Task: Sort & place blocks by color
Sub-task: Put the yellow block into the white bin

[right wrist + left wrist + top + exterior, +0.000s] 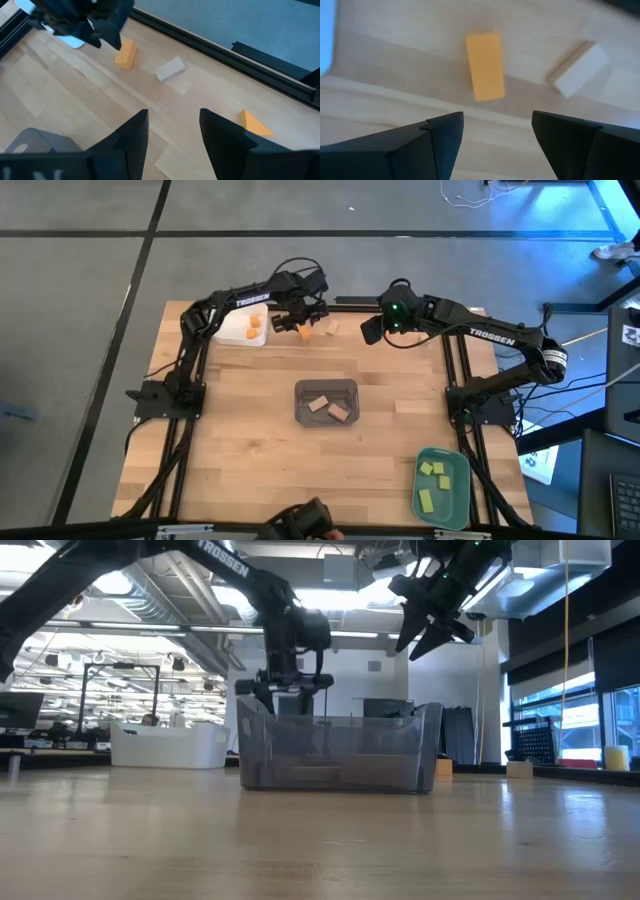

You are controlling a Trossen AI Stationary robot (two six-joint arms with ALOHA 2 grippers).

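Fingers (pixel 427 140) of my left gripper (pixel 300 317) fill the near edge of the wrist view, spread wide, nothing between them. Orange bar (pixel 485 66) lies flat on the table (pixel 240 440) just ahead of my tips, apart from them. Tan block (pixel 579 68) sits near it, off to one side, not touching.

My left arm reaches across the far edge, elbow bent, wrist pointing down over the bar. White tray (pixel 236 330) is just beside my left gripper, orange blocks (pixel 253 329) in it.

My right gripper (pixel 372 328) hangs raised, well apart from the bar and tan block, jaws parted, empty. Right arm stretches in from its side, forearm almost level. Orange wedge (pixel 256 124) lies close below it.

Grey tray (pixel 326 402) mid-table holds tan blocks (pixel 330 407). Teal tray (pixel 443 485) at the near right corner holds green blocks (pixel 433 480).
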